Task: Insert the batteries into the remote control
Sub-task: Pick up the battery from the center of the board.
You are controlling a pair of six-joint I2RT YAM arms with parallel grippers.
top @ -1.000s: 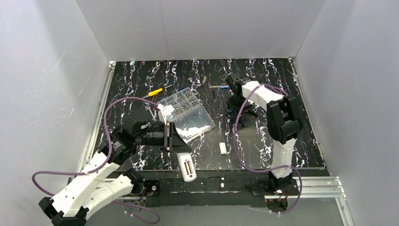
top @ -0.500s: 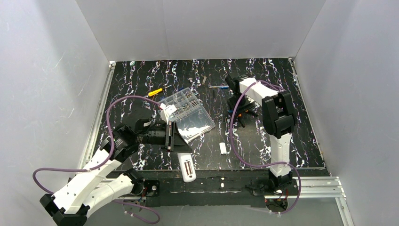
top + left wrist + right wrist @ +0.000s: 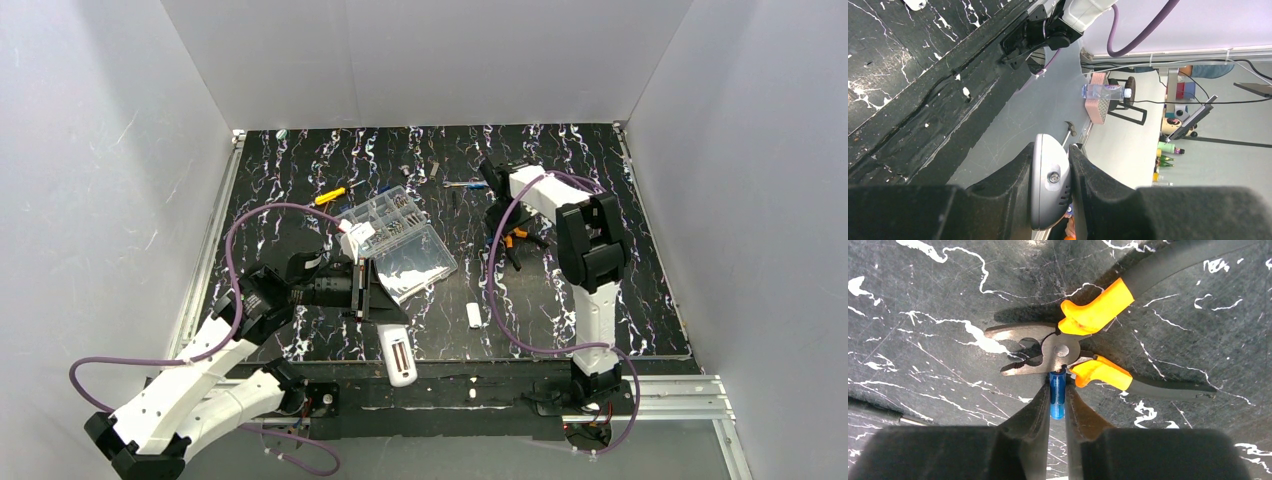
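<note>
Jaws of my right gripper (image 3: 1058,402) pinch one blue battery (image 3: 1057,387), its tip touching the orange pliers (image 3: 1063,350) at mid-frame, hardly shifted since half a second ago. My left gripper (image 3: 1050,157) clamps the remote control (image 3: 1049,195), in plain view at lower middle.

Orange-handled pliers (image 3: 1060,351) on black marbled table (image 3: 300,170); clear compartment box (image 3: 395,240), yellow-handled screwdriver (image 3: 330,196) nearby.
</note>
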